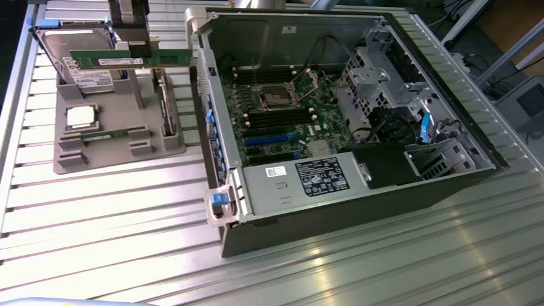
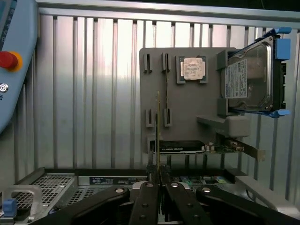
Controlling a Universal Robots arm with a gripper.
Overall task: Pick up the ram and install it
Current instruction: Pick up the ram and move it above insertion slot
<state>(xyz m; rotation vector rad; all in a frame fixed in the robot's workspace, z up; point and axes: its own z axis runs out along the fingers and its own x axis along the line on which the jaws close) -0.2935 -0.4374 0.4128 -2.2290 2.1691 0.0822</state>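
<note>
One ram (image 1: pixel 127 59) on edge, long axis level, in closed gripper (image 2: pixel 158 180)

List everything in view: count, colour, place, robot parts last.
Open metal computer case: one, grey, on the ribbed metal table.
Flat grey plastic tray: one, grey, beside the case.
Long thin green ram sticks: two, green, one held above the tray, one in the tray's slots.
Square silver processor chip: one, silver, in the tray.
Silver hard drive: one, blue-framed, at the tray's end.
Upright expansion card: one, black and green, in the tray.
Black gripper: one, shut on the held ram stick.
</note>
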